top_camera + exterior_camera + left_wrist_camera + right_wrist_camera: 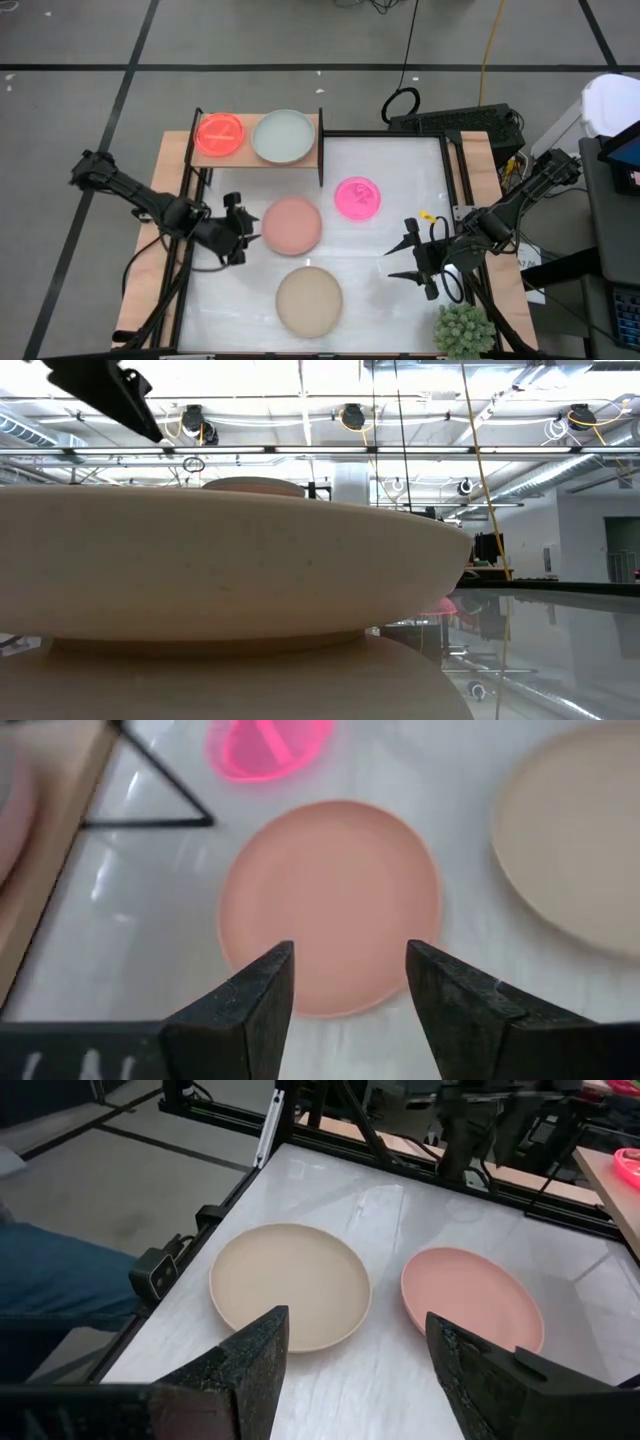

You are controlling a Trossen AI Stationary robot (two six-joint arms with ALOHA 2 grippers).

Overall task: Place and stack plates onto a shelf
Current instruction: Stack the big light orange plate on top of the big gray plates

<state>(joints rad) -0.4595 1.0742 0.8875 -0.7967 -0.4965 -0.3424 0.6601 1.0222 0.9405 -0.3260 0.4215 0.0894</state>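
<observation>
A dusty-pink plate (292, 224) lies flat on the white table, mid-left. My left gripper (250, 228) hovers open just left of it; in the left wrist view its fingers (350, 985) frame the plate's (330, 890) near rim without touching. A beige plate (308, 300) lies near the front edge and a small neon pink plate (357, 197) toward the middle. The wooden shelf (250, 158) at the far left carries a small neon orange plate (219, 133) and a grey plate (283, 136) side by side. My right gripper (398, 256) waits open at the right, above the table.
A spiky green plant (464, 330) stands at the front right corner. A black frame post (320, 150) rises at the shelf's right end. In the low view the beige plate (220, 560) fills most of the picture. A person's blue-clad leg (50, 1290) shows beyond the table's front edge.
</observation>
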